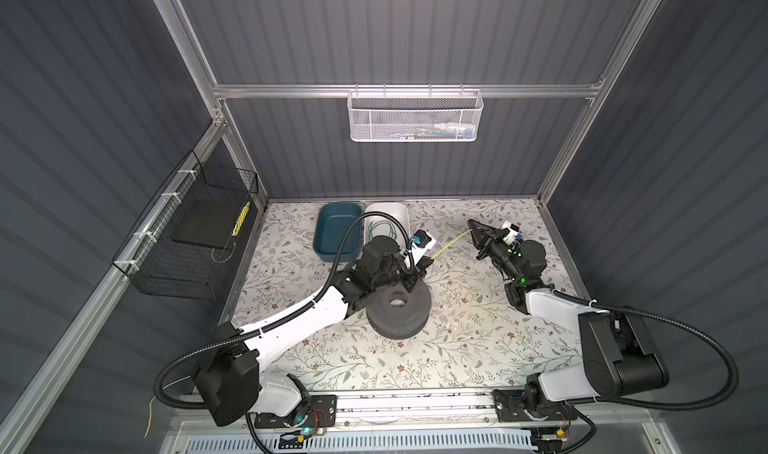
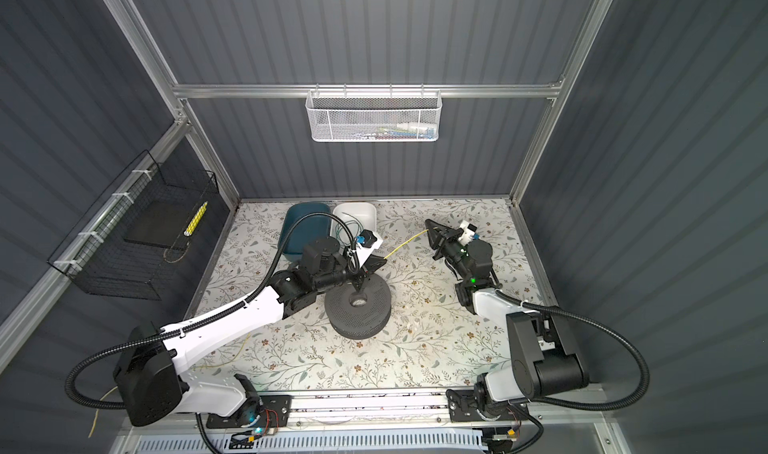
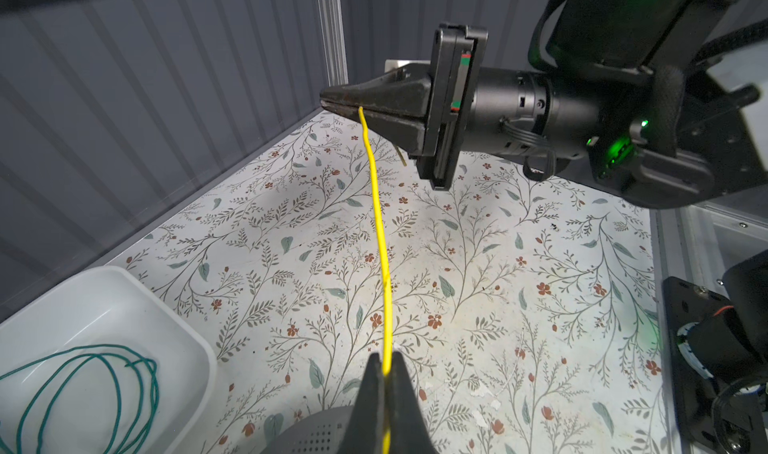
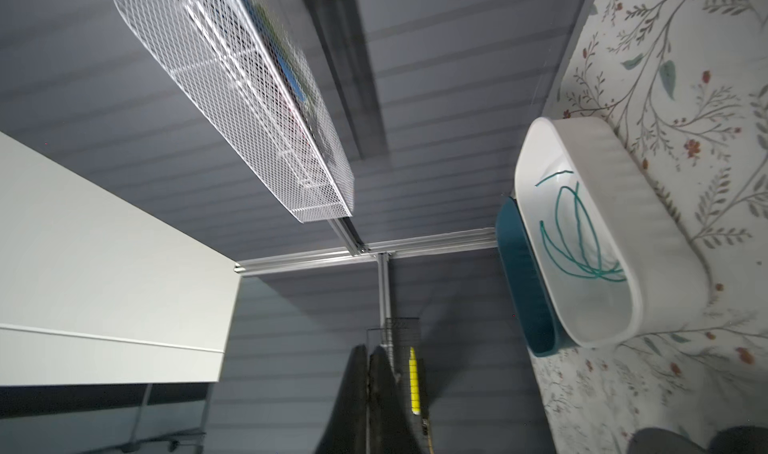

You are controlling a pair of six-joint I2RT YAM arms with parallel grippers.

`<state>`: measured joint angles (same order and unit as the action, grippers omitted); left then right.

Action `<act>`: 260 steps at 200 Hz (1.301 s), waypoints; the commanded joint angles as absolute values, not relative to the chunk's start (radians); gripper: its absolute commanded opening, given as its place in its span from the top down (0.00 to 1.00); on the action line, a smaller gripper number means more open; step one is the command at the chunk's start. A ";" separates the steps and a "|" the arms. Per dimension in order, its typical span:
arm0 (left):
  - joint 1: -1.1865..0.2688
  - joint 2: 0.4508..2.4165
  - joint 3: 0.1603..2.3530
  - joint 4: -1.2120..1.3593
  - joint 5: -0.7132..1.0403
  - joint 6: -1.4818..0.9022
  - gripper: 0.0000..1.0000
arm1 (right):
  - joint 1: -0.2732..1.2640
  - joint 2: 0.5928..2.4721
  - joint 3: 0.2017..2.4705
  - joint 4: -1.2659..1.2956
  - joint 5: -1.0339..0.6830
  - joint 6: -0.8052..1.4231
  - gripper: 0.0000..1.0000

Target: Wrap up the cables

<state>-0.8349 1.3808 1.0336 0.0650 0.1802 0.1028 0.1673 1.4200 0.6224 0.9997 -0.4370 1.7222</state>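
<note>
The yellow cable (image 1: 451,244) (image 2: 405,244) (image 3: 378,223) runs taut above the table between my two grippers. Over the grey perforated spool (image 1: 399,310) (image 2: 357,306), my left gripper (image 1: 430,259) (image 3: 386,360) is shut on the yellow cable, which passes between its fingers. My right gripper (image 1: 471,224) (image 3: 328,98) (image 4: 368,356) is shut on the cable's far end, near the back right of the table. More yellow cable (image 2: 95,414) trails off the front left edge. The green cable (image 1: 380,227) (image 3: 83,389) (image 4: 577,231) lies coiled in the white bin (image 1: 399,210) (image 4: 665,206).
A blue bin (image 1: 332,231) stands beside the white bin at the back. A black wire basket (image 1: 187,231) hangs on the left wall. On the back rail hangs a white mesh basket (image 1: 415,115). The floral table (image 1: 457,348) ends at walls on three sides.
</note>
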 commanded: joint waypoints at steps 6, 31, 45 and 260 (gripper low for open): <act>-0.828 1.344 1.059 -0.081 0.174 0.129 0.51 | 0.152 1.332 0.717 0.708 -0.532 1.394 1.00; -0.827 1.351 1.152 -0.179 0.169 0.152 0.30 | 0.153 1.271 0.758 0.540 -0.537 1.230 1.00; -0.828 1.376 1.215 -0.203 0.182 0.150 0.27 | 0.156 1.248 0.757 0.509 -0.534 1.195 1.00; -0.851 1.773 1.463 0.001 0.509 -0.057 0.87 | 0.229 1.069 0.734 0.330 -0.515 0.974 1.00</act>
